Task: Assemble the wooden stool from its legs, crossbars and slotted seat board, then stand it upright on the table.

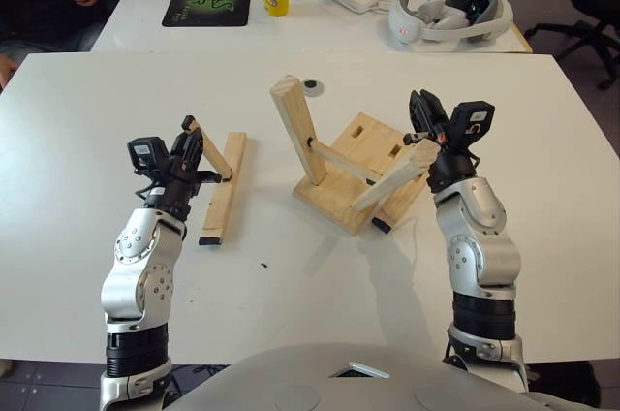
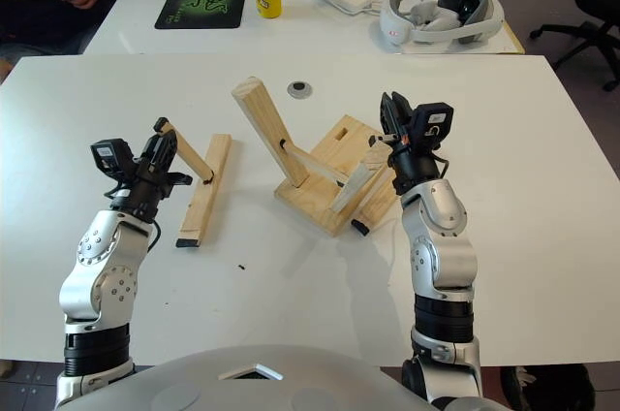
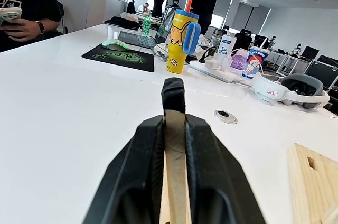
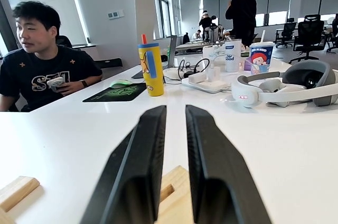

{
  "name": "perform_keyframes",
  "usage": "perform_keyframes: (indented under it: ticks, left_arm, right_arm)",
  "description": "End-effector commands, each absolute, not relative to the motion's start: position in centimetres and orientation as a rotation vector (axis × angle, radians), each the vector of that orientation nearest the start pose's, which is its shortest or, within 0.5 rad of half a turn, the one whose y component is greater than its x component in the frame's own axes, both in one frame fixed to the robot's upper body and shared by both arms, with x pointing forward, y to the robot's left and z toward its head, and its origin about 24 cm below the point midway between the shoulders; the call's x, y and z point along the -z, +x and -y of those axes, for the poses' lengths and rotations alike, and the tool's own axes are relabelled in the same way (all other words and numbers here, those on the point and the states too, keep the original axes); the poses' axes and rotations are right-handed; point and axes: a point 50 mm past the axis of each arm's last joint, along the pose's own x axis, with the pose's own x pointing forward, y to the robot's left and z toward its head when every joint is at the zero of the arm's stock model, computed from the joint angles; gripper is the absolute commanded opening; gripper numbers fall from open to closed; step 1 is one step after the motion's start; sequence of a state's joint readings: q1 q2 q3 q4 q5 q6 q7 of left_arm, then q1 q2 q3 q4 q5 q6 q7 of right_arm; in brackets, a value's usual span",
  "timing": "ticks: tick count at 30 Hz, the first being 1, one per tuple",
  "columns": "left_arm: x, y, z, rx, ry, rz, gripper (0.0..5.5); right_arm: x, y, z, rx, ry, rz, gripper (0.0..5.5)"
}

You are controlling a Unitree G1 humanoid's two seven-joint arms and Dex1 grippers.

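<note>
Our left gripper (image 1: 197, 152) is clamped on a thin pale wooden crossbar (image 1: 219, 165), which meets a pale wooden leg (image 1: 225, 190) lying just beside it. Our right gripper (image 1: 422, 110), slightly apart and empty, hovers over the edge of the slotted wooden seat board (image 1: 360, 146).

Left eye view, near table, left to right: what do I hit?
left claw shut on a crossbar → loose leg lying flat → leaning leg → seat board → right claw
</note>
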State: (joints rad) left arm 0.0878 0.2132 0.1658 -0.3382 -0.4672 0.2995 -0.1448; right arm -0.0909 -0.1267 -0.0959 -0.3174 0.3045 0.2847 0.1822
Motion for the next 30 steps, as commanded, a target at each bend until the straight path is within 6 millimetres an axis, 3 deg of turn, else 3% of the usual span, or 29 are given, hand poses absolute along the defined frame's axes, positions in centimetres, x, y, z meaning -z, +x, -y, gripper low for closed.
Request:
perform_keyframes:
  ticks: [1, 10, 15, 22, 26, 30]
  left_arm:
    - [-7.6, 22.8, -21.2, 0.097, -0.193, -0.031, 0.43]
    - [-6.1, 21.7, -20.3, 0.189, -0.078, -0.051, 0.43]
    - [-3.5, 20.0, -19.8, 0.255, 0.024, -0.104, 0.43]
    - [0.0, 18.2, -20.8, 0.234, 0.047, -0.21, 0.43]
    - [0.4, 18.1, -20.5, 0.296, 0.093, -0.251, 0.43]
    - [-0.8, 19.0, -19.7, 0.389, 0.153, -0.26, 0.43]
  right_arm:
    - [-12.0, 26.4, 16.8, -0.228, 0.159, 0.152, 0.67]
    - [-12.2, 26.7, 16.9, -0.237, 0.163, 0.153, 0.67]
    - [-12.3, 26.9, 17.0, -0.241, 0.167, 0.154, 0.67]
    - [-12.4, 27.1, 17.1, -0.25, 0.166, 0.153, 0.67]
    - [-12.5, 27.1, 17.1, -0.252, 0.163, 0.153, 0.67]
    - [-12.4, 26.9, 17.1, -0.245, 0.166, 0.148, 0.67]
